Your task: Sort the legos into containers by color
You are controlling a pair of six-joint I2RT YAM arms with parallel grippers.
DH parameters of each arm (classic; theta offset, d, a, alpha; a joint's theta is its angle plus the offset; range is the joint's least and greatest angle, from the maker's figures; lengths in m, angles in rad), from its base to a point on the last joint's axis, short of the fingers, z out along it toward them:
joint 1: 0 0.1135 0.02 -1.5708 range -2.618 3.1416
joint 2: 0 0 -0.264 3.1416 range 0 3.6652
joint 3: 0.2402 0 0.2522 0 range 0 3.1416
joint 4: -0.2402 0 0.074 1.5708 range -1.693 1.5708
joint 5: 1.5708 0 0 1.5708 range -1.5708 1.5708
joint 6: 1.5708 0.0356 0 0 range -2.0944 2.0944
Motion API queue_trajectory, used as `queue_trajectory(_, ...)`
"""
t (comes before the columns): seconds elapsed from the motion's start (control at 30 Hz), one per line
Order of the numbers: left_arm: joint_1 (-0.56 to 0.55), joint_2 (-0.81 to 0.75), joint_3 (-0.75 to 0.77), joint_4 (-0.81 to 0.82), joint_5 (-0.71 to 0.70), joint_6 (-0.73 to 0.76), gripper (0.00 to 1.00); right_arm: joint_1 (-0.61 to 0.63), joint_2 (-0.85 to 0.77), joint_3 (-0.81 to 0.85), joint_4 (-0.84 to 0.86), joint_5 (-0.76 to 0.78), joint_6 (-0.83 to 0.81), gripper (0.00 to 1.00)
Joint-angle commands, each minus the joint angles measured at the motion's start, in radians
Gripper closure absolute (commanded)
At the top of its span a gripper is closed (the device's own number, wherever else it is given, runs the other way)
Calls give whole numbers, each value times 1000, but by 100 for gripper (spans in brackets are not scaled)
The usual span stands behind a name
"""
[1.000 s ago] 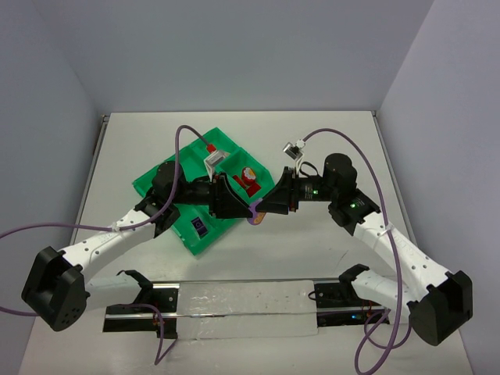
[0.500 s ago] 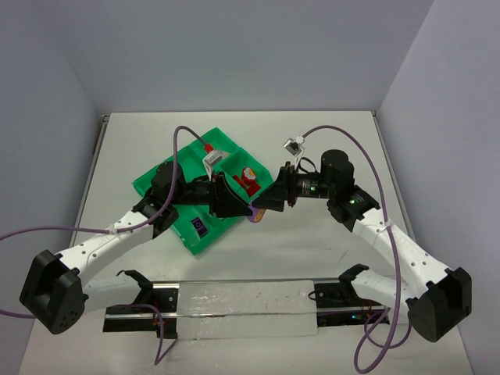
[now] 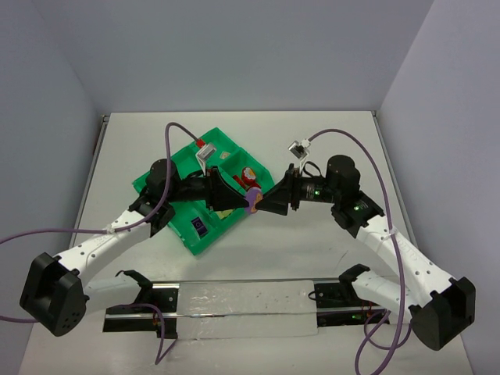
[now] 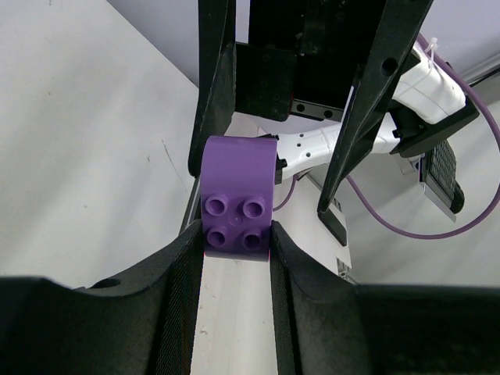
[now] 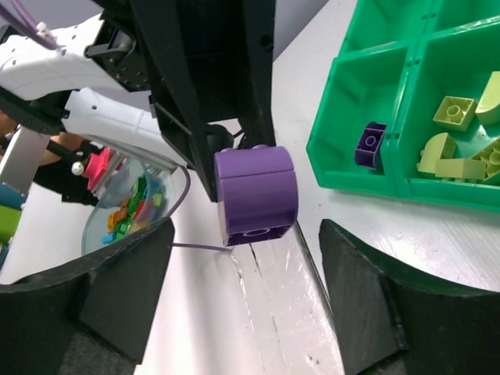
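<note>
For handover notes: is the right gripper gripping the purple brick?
No: the right gripper stands open, clear of the brick the left gripper holds.

No readable text, label, brand, number or sign on anything in any view.

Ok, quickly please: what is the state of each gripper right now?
Left gripper: closed on the small purple plastic lego brick.
Right gripper: open, its fingers wide on either side of that brick, not gripping it.
</note>
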Motion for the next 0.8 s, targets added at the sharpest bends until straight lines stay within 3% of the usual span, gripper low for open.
queue_trajectory(0.0, 8, -3, 26, 69, 11, -16, 100, -4, -16, -10, 79, -47, 5, 21)
queue_trajectory(0.5, 8, 5, 36, 75, 26, -24, 100, -4, 28, -20, 148, -70, 34, 31)
queue_trajectory(0.63, 8, 6, 40, 76, 29, -27, 100, -4, 35, -26, 167, -71, 43, 38)
queue_trajectory(0.73, 8, 7, 44, 67, 37, -25, 100, -3, 42, -31, 180, -75, 50, 50)
queue_trajectory(0.77, 8, 6, 44, 64, 36, -24, 100, -3, 41, -32, 181, -72, 51, 59)
